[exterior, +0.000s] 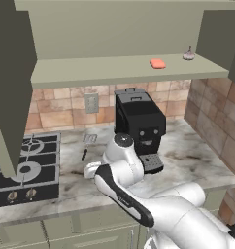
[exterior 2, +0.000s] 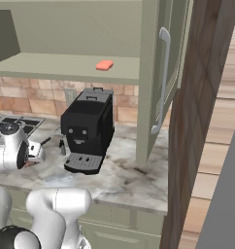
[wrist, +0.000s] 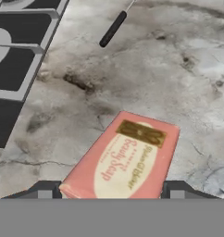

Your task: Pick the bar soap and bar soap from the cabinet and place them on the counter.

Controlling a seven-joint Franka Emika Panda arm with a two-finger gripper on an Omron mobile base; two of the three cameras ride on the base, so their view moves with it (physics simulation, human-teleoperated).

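Right below the hand, the boxed bar soap [wrist: 127, 159] is held above the counter [wrist: 178, 78], its pale label face up and its near end running in between the two dark finger tips at the bottom of the hand view. The gripper [wrist: 111, 190] is closed on the bar, one tip against each side, holding it. In the hand view the black hob [wrist: 19, 55] is to the left of the bar, and a dark-handled utensil [wrist: 113, 28] lies further out on the stone. The second bar soap, the coral-red one [exterior: 158, 63], rests on the shelf of the open cabinet [exterior: 114, 70], toward its right end, well apart from the hand and high above the worktop; a small pale knob-topped item [exterior: 189, 55] sits near it, further right. From the left base view, the arm reaches down over the counter in front of a black coffee machine [exterior: 139, 119], between it and the hob.
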